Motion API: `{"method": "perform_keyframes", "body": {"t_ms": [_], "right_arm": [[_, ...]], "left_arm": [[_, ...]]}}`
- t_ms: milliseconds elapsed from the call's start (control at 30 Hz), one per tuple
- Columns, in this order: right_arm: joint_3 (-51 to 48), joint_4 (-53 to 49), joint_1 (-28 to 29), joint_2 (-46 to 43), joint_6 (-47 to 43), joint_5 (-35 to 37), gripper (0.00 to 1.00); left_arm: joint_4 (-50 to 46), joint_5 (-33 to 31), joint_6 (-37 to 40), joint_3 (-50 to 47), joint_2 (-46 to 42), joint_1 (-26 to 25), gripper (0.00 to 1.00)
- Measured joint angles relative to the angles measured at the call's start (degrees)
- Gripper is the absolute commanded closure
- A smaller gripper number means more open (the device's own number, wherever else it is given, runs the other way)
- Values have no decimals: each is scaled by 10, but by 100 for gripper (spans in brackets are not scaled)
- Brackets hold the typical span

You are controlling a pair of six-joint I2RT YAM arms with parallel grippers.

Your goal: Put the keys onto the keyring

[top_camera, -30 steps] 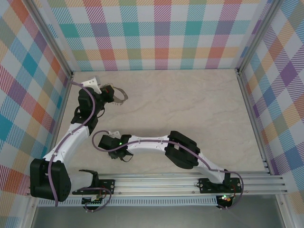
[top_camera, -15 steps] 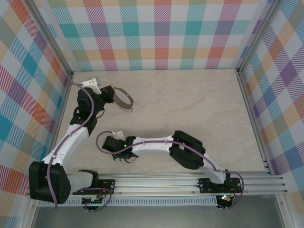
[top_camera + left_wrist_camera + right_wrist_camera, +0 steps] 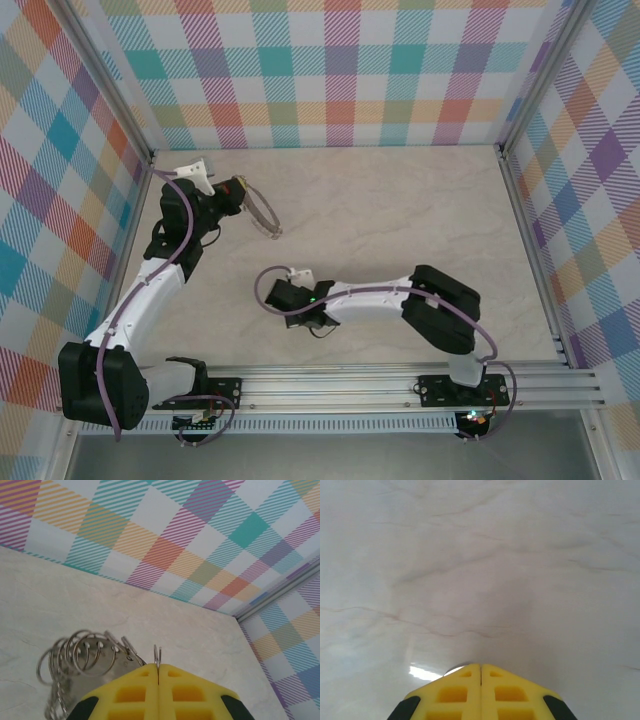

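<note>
The keyring, a thin silver hoop edged with small loops, is held above the far left of the table by my left gripper. In the left wrist view the yellow fingertips are pressed together on the keyring's wire, and its small loops fan out to the left. My right gripper is low over the middle of the table. Its fingers are shut, and a thin silvery sliver of the key peeks from under the left tip. The key's head is hidden.
Plaid walls enclose the marble table on three sides, with a metal corner post at the far right. An aluminium rail runs along the near edge. A purple cable loops beside the right wrist.
My right gripper shut near the left front of the table, then moved right toward the centre. The left gripper barely moved and still holds the hoop.
</note>
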Motion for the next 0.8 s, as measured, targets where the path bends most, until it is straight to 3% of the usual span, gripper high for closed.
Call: {"method": "perform_keyframes", "body": {"t_ms": [433, 800], "right_arm": [[-228, 70, -62, -211, 19, -5, 100], [-387, 193, -174, -437, -24, -140, 100]], "left_arm": [[-9, 10, -19, -14, -35, -55, 100], [-12, 29, -7, -62, -85, -111, 100]]}}
